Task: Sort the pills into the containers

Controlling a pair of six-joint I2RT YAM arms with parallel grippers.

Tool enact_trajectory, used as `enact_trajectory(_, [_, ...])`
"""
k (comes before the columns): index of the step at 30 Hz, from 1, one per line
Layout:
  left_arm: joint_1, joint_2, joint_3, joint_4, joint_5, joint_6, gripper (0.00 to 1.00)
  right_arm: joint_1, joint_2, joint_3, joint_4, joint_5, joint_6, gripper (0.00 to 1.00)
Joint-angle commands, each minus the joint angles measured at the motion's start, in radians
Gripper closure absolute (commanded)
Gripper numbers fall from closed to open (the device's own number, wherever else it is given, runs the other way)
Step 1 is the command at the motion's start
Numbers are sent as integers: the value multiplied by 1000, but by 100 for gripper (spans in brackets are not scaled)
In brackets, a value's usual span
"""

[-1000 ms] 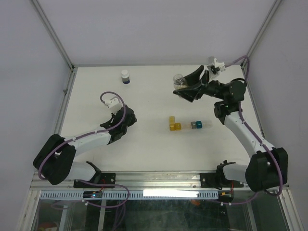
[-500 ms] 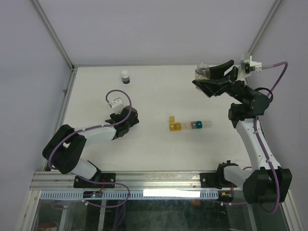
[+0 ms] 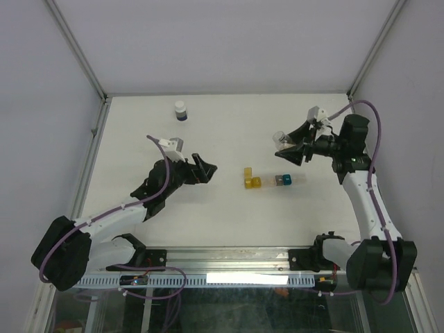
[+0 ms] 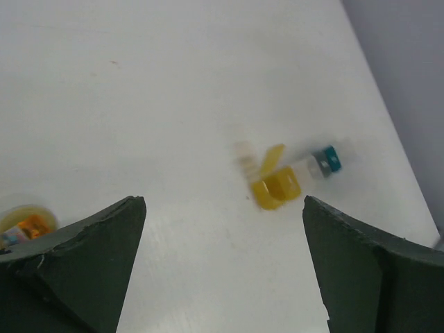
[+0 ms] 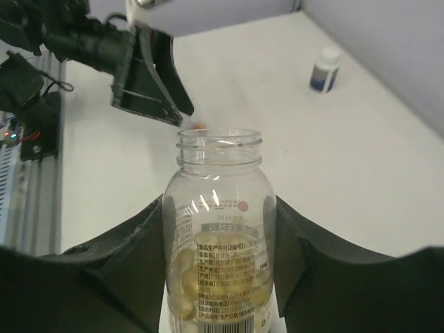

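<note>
The containers point(image 3: 272, 180) lie mid-table as a short strip, yellow cubes point(image 3: 250, 180) at its left and a teal one point(image 3: 283, 180) further right. The left wrist view shows them blurred, yellow point(image 4: 275, 186) and teal point(image 4: 327, 159). My left gripper point(image 3: 202, 166) point(image 4: 223, 201) is open and empty, left of the strip. My right gripper point(image 3: 290, 148) point(image 5: 220, 208) is shut on a clear uncapped pill bottle point(image 3: 281, 139) point(image 5: 218, 229), held above and behind the strip. Pale yellow pills point(image 5: 186, 274) fill its lower part.
A small white-capped, dark-bottomed bottle point(image 3: 180, 111) point(image 5: 325, 69) stands at the back left. A small yellowish round thing with orange bits point(image 4: 24, 223) shows at the left edge of the left wrist view. Walls and frame posts bound the table.
My left gripper has opened wide and swung right toward the strip. My right arm has brought the clear bottle down from the back right to just behind the strip.
</note>
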Motion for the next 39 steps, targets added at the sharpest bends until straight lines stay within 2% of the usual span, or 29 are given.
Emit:
enact_trajectory(1, [3,-70,-190,557,501,127,1,16,162,107,-767,-95,-638,100])
enact_trajectory(3, [3,-61,-209,606,548,112,1,20,228,131,-858,50,-861,100])
enact_trajectory(5, [3,-37,-227,666,574,95,1,36,270,117,-874,130,-922,100])
enact_trajectory(10, [3,18,-232,685,568,97,1,193,264,22,-731,401,-868,100])
enact_trajectory(17, [3,-8,-251,624,451,138,1,306,345,15,-682,578,-850,100])
enact_trajectory(25, [3,-60,-265,556,343,169,1,373,445,70,-676,670,-825,100])
enact_trajectory(39, [3,-111,-286,495,271,193,1,448,537,153,-718,758,-806,100])
